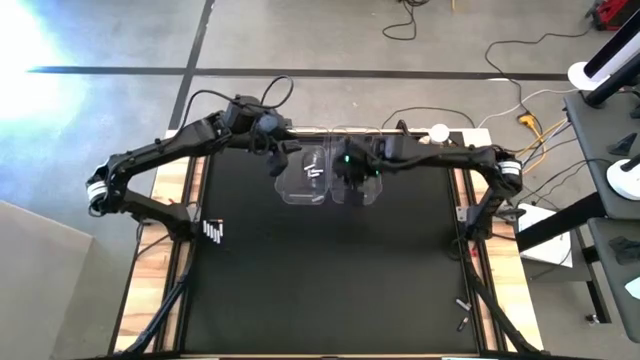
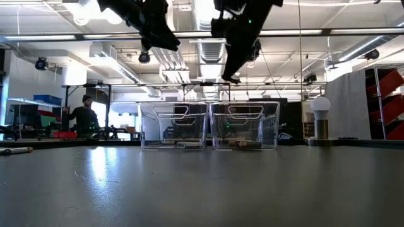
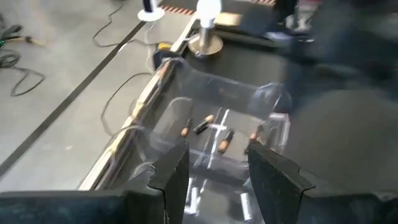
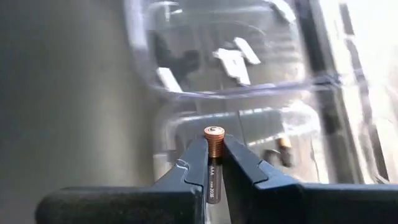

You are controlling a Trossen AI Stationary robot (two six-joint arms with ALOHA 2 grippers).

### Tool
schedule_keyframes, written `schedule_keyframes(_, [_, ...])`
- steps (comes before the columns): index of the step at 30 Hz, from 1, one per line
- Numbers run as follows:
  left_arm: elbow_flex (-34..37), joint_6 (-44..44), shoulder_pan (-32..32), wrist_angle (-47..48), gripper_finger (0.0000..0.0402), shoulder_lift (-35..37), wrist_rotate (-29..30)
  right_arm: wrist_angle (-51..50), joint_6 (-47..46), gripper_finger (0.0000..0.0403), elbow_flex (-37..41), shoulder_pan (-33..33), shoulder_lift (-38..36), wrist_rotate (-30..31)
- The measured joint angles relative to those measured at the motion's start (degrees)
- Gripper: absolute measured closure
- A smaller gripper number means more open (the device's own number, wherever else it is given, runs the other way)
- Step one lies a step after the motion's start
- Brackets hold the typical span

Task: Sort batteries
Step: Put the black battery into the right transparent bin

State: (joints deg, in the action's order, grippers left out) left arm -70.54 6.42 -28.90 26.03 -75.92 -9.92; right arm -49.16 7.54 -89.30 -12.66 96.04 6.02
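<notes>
Right gripper [image 4: 214, 163] hangs above the right-hand clear bin [image 1: 362, 188], at twelve o'clock on the dark surface [image 1: 330, 290]. Its jaws are clamped narrow on a dark battery [image 4: 213, 158], copper-red end poking out past the fingertips.

Left gripper [image 3: 214, 163] is above the left-hand bin [image 1: 305, 175], jaws standing apart, nothing between them. Silvery-white cells [image 1: 316, 172] lie in that bin; dark cells with reddish ends [image 3: 214, 132] lie in the right-hand one.

More loose cells: a pale cluster [image 1: 213, 232] at nine o'clock, a few dark ones [image 1: 462, 310] near four o'clock. The bins touch side by side. Round white knob object [image 2: 320, 116] at one o'clock. A person [image 2: 82, 115] stands in the room behind.
</notes>
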Motion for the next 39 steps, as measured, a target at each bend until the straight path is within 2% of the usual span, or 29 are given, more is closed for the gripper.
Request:
schedule_keyframes(3, [-0.07, -1.13, 0.12, 0.21, 0.0258, 0.8, -3.03, 0.71, -0.02, 0.0381, 0.35, -4.51, 0.62, -1.35])
schedule_keyframes(7, [0.1, -2.14, 0.53, 0.15, 0.0258, 3.14, -7.68, 0.92, 0.07, 0.0381, 1.72, -9.82, 3.37, -8.21])
schedule_keyframes(17, [0.86, -2.72, 0.87, 2.39, 0.0258, 9.11, -8.16, 1.3, 5.85, 0.0381, 2.1, -15.18, 11.92, -15.33])
schedule_keyframes(27, [0.96, -3.93, 0.87, 5.49, 0.0258, 11.37, -8.08, 1.43, 8.59, 0.0381, 2.12, -17.06, 18.98, -15.38])
schedule_keyframes(33, [0.96, -3.94, 1.15, 5.49, 0.0258, 11.41, -8.1, 1.18, 9.86, 0.0378, 2.14, -17.01, 19.9, -14.91])
schedule_keyframes(39, [0.96, -3.81, 1.15, 5.35, 0.0258, 11.43, -8.08, 1.06, 8.95, 0.0341, 2.14, -17.0, 19.96, -12.06])
